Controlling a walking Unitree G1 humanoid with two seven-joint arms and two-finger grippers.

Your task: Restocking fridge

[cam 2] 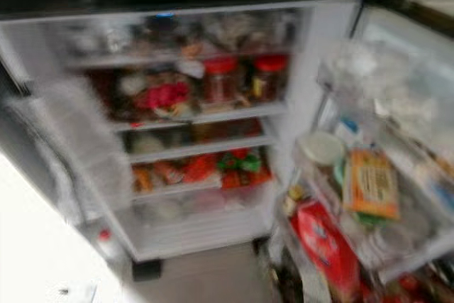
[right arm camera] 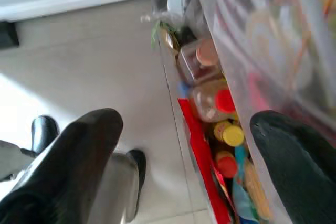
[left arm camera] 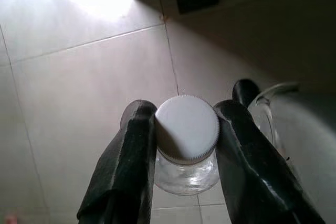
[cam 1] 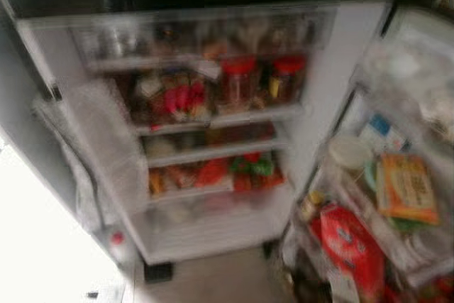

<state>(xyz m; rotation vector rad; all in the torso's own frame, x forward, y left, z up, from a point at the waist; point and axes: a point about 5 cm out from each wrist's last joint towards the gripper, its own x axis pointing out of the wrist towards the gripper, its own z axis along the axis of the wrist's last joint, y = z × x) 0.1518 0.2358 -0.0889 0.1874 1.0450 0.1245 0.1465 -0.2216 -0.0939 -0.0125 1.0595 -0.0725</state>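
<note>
My left gripper (left arm camera: 184, 145) pinches a white-lidded glass jar (left arm camera: 187, 148) by its lid over the floor tiles (left arm camera: 79, 103); a slip would shatter it. My right gripper (right arm camera: 184, 145) hangs spread beside the door bottles (right arm camera: 220, 124). Beyond, the fridge (cam 1: 213, 140) shelves look crowded.

clear glass jar (left arm camera: 187, 174) with matt white ridged lid (left arm camera: 187, 128); smooth floor tiles (left arm camera: 79, 93).
</note>
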